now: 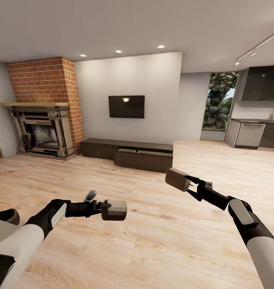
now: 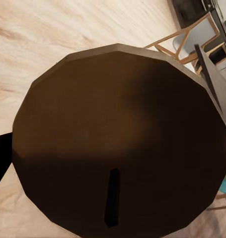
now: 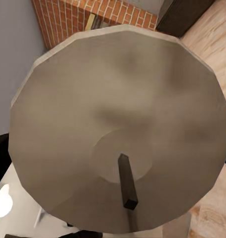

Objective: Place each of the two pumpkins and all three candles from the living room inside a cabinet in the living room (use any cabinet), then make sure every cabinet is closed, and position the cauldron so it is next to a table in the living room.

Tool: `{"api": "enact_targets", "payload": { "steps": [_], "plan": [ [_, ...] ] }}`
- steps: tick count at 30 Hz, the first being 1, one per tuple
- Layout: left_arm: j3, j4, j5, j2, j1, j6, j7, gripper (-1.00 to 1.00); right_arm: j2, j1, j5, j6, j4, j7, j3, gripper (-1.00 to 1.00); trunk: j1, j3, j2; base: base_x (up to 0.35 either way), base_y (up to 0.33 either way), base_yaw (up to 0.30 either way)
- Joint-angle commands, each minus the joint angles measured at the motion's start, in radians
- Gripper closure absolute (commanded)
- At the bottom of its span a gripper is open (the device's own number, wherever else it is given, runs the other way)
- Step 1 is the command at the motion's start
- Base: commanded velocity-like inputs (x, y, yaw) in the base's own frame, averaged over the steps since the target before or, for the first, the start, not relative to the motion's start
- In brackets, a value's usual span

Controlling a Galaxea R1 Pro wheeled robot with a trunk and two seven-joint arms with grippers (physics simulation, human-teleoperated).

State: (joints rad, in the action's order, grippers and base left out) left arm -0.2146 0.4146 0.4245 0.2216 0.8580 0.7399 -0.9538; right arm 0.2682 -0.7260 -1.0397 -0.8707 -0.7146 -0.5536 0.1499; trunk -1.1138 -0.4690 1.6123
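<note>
I hold a tan candle in each hand above the wood floor. My left gripper [image 1: 107, 207] is shut on one candle [image 1: 115, 210], whose round end with its dark wick takes up most of the left wrist view [image 2: 117, 129]. My right gripper [image 1: 190, 184] is shut on another candle [image 1: 178, 179], seen end-on with its wick in the right wrist view [image 3: 117, 114]. Ahead against the white wall stands the long dark-brown cabinet [image 1: 101, 147]. Its right-hand drawer [image 1: 144, 152] is pulled open and shows a light inside. Pumpkins and cauldron are out of view.
A brick fireplace [image 1: 44, 116] stands at the far left and a wall TV [image 1: 126, 106] hangs above the cabinet. A kitchen counter [image 1: 253, 134] lies at the far right. Wooden chairs [image 2: 197, 39] appear behind the left candle. Open wood floor [image 1: 125, 249] stretches between me and the cabinet.
</note>
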Motion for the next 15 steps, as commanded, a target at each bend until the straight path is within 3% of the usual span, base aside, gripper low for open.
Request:
{"api": "enact_targets", "payload": {
  "steps": [1, 15],
  "plan": [
    [-0.003, 0.001, 0.013, 0.001, 0.001, 0.009, -0.001, 1.00, -0.001, -0.001, -0.009, -0.010, 0.000, -0.001, 0.003, 1.00, 0.000, -0.003, 0.001, 0.278, -0.195, -0.124],
    [-0.003, 0.001, 0.013, 0.000, 0.001, 0.009, 0.001, 1.00, -0.001, -0.001, -0.009, -0.007, 0.000, -0.002, 0.003, 1.00, 0.000, -0.023, 0.001, 0.284, -0.166, -0.163]
  ]
}}
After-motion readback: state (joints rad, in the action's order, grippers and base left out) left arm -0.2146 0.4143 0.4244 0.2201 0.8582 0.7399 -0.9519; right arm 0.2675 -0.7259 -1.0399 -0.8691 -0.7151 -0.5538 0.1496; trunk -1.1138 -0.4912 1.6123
